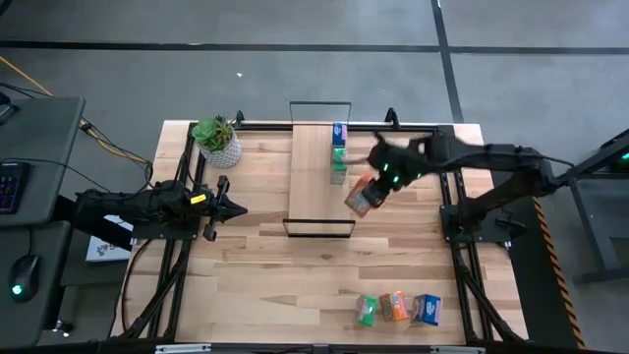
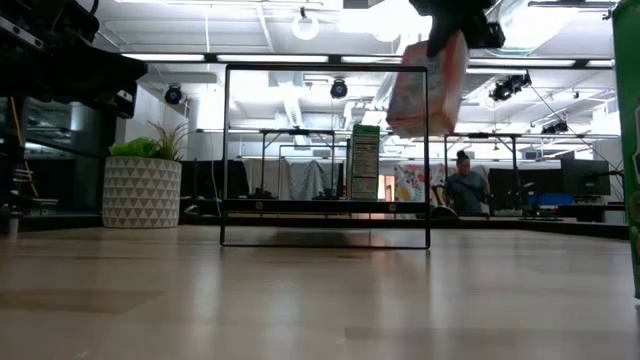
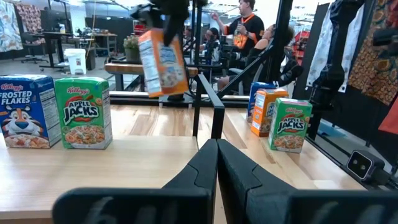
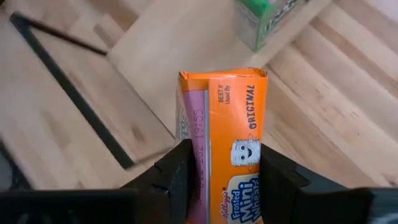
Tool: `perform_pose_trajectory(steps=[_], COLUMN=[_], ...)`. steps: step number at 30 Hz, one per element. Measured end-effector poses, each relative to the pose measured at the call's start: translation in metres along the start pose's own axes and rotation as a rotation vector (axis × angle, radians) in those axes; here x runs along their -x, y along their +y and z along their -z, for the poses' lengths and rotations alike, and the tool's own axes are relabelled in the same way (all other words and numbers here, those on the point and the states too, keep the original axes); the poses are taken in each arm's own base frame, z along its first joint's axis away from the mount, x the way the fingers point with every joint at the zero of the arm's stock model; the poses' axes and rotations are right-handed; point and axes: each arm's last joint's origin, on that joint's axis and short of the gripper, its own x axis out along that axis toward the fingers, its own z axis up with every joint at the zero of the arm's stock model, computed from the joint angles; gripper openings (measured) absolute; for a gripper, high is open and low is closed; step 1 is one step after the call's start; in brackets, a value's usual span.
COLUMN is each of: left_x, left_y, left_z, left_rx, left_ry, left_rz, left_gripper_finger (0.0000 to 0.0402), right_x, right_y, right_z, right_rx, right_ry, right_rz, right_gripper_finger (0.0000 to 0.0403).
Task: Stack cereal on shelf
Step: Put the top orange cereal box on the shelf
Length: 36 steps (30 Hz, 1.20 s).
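**Inspector:** High view, please.

**Assistant:** The right gripper (image 1: 366, 195) grips an orange cereal box (image 1: 358, 200) above the near right edge of the shelf (image 1: 313, 177). A blue box (image 1: 339, 131) and a green box (image 1: 338, 153) stand on the shelf's far right part. Three more boxes, green (image 1: 367, 310), orange (image 1: 394, 305) and blue (image 1: 426, 308), sit in a row at the table's near edge. The left gripper (image 1: 239, 207) rests at the table's left, fingers pressed together, empty.

**Inspector:** Low view?

**Assistant:** The held box (image 2: 428, 84) hangs tilted, clear of the board, near the wire frame (image 2: 325, 155).

**Inspector:** Left wrist view?

**Assistant:** Frosted Flakes (image 3: 25, 111) and Apple Jacks (image 3: 83, 112) stand touching on the shelf; the orange box (image 3: 162, 61) hangs tilted beyond.

**Inspector:** Right wrist view?

**Assistant:** Fingers (image 4: 176, 176) clamp both sides of the Frosted Mini-Wheats box (image 4: 225, 147) over the plank.
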Motion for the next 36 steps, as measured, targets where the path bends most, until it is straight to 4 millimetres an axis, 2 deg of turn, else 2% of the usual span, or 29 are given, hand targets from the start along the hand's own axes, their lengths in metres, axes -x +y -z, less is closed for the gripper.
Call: perform_pose_trajectory(steps=[3, 7, 17, 36], left_x=[0.0, 0.0, 0.0, 0.0], left_y=[0.0, 0.0, 0.0, 0.0], left_z=[0.0, 0.0, 0.0, 0.0], left_rx=[0.0, 0.0, 0.0, 0.0], left_ry=[0.0, 0.0, 0.0, 0.0], left_rz=[0.0, 0.0, 0.0, 0.0], left_gripper_finger=[0.0003, 0.0003, 0.0003, 0.0003], right_x=[-0.014, -0.037, -0.082, -0.09], right_y=[0.016, 0.021, 0.026, 0.03], right_z=[0.006, 0.003, -0.016, -0.021], right_rx=[-0.052, -0.087, -0.082, -0.021], right_ry=[-0.048, -0.06, -0.007, -0.061], right_rz=[0.095, 0.193, 0.179, 0.158], right_gripper_finger=[0.0135, 0.0135, 0.0135, 0.0135])
